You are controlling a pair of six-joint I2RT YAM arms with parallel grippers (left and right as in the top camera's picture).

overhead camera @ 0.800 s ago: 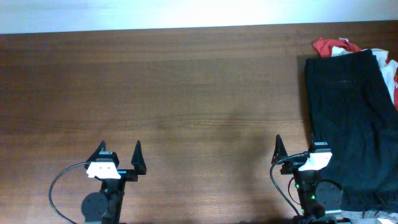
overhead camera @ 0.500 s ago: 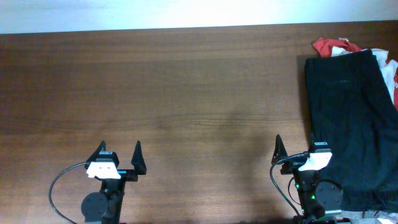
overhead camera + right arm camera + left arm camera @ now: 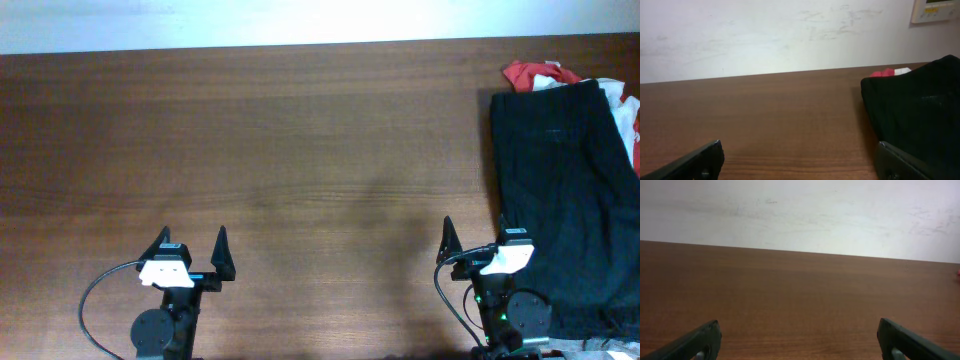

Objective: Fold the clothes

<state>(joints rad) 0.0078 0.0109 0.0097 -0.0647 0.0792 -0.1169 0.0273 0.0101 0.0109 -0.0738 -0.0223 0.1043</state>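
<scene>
A black garment (image 3: 565, 190) lies in a pile at the right end of the wooden table, over a red and white garment (image 3: 535, 75) that shows at its far edge. In the right wrist view the black garment (image 3: 920, 112) is to the right, with the red and white cloth (image 3: 887, 73) behind it. My right gripper (image 3: 472, 240) is open and empty at the near edge, its right finger beside the black garment's left edge. My left gripper (image 3: 190, 245) is open and empty at the near left, over bare wood.
The brown wooden table (image 3: 280, 150) runs the full width, with a pale wall (image 3: 800, 215) beyond its far edge. A white wall panel (image 3: 936, 10) shows at the top right of the right wrist view.
</scene>
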